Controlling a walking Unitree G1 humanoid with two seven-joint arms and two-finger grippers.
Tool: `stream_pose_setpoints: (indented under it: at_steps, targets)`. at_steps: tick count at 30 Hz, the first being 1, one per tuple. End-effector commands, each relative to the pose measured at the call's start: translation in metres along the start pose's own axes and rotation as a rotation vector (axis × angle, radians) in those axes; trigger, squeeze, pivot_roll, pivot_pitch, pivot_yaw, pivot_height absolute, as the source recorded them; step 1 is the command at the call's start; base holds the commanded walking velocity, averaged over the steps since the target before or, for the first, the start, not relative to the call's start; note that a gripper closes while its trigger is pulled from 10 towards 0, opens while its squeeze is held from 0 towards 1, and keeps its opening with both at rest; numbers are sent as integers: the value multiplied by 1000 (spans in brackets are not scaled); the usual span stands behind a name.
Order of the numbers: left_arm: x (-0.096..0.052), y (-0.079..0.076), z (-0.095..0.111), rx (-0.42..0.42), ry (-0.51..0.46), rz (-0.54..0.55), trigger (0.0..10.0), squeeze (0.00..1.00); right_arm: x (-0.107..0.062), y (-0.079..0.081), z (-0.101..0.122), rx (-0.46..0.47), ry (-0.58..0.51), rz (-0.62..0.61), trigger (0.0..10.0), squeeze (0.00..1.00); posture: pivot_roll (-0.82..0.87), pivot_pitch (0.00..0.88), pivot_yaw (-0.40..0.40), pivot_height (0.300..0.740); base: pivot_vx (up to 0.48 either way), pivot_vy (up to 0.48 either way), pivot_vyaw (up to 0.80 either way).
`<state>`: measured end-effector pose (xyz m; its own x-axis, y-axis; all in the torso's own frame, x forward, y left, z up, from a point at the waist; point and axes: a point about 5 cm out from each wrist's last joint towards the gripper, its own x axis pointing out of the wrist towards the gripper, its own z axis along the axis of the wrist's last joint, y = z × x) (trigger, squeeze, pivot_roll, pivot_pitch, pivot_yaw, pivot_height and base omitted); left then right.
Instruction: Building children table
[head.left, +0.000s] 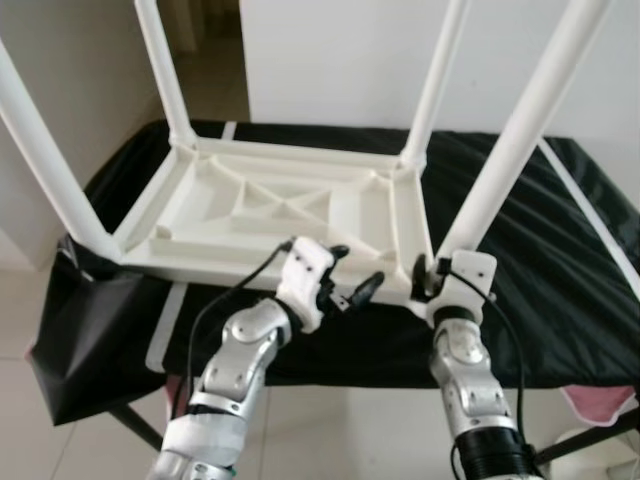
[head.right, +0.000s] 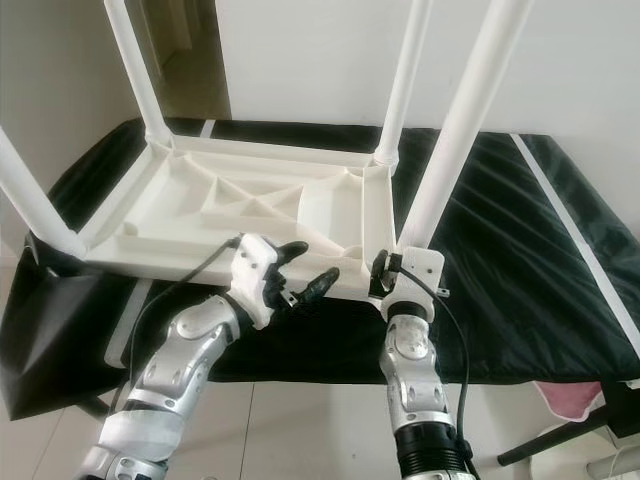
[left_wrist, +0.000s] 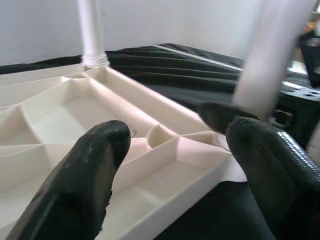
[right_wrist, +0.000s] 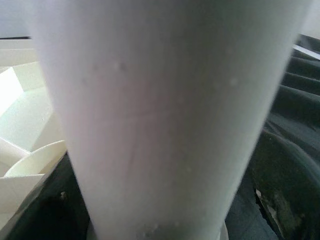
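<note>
You are working on the white tabletop (head.left: 270, 205), lying upside down on a black cloth (head.left: 560, 260) so its four legs are pointing up. Your right gripper (head.left: 432, 277) is sitting at the base of the near right leg (head.left: 515, 140), probably seating it in its corner socket; you cannot tell whether those fingers are clamping, since the leg is blocking the wrist camera. Your left gripper (head.left: 350, 285) is hovering released, fingers spread, just beside the tabletop's near edge.
</note>
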<state>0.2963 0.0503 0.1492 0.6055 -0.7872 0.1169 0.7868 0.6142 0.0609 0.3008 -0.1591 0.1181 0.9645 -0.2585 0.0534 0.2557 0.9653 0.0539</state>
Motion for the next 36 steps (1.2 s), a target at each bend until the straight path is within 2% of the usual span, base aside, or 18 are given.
stream_pose_setpoints:
  at_steps: [1, 4, 5, 6, 7, 11, 15, 18, 22, 24, 25, 31, 34, 35, 36]
  targets:
    - [0, 9, -5, -33, 16, 163, 10000, 0, -2, -7, 0, 3, -11, -8, 10000, 1000, -29, 0, -16, 740, 0, 0, 0]
    - [-3, 11, -3, -42, 1, 146, 10000, 0, -2, -13, 0, 12, -16, 28, 10000, 1000, -30, 0, -17, 740, 0, 0, 0]
    - [-3, 10, -2, -29, -2, 137, 10000, 0, -1, -15, 1, 18, -19, 44, 10000, 949, -30, 0, -17, 740, 0, 0, 0]
    - [-3, 10, -2, -29, -2, 137, 10000, 0, -1, -15, 1, 18, -19, 44, 10000, 949, -30, 0, -17, 740, 0, 0, 0]
    - [-4, 8, -1, -28, -7, 118, 10000, 0, -1, -16, 3, 24, -27, 71, 10000, 0, -30, 0, -18, 740, 0, 0, 0]
    - [-4, 5, 0, -15, -9, 93, 10000, 0, -1, -18, 6, 25, -42, 118, 10000, 0, -32, 0, -19, 740, 0, 0, 0]
    - [-7, -4, 1, 84, 26, 22, 10000, 0, 1, -22, 16, -5, -79, 283, 10000, 0, -31, 0, -23, 740, 0, 0, 0]
    - [-7, -7, 2, 100, 30, -10, 10000, 0, 3, -23, 20, -43, -80, 376, 10000, 0, -32, 0, -20, 740, 0, 0, 0]
    - [-7, -8, 1, 106, 38, -22, 10000, 0, 4, -24, 20, -54, -77, 414, 10000, 0, -33, 0, -18, 740, 0, 0, 0]
    - [-6, -12, 1, 121, 41, -51, 10000, 0, 8, -24, 22, -86, -61, 525, 10000, 0, -36, 0, -11, 740, 0, 0, 0]
    - [-6, -12, 1, 121, 41, -51, 10000, 0, 8, -24, 22, -86, -61, 525, 10000, 0, -36, 0, -11, 740, 0, 0, 0]
    - [-6, -17, 3, 137, 51, -87, 10000, 0, 13, -22, 24, -191, -11, 746, 10000, 0, -34, 0, -11, 740, 0, 0, 0]
    - [-6, -18, 4, 141, 51, -91, 10000, 0, 13, -23, 20, -206, 7, 767, 10000, 0, -30, 0, -14, 740, 0, 0, 0]
    - [-6, -19, 4, 144, 53, -90, 10000, 0, 11, -25, 16, -222, 23, 785, 4745, 0, -28, 0, -15, 740, 0, 0, 0]
    - [-6, -19, 4, 146, 53, -89, 10000, 0, 9, -26, 13, -234, 35, 800, 3451, 0, -26, 0, -16, 740, 0, 0, 0]
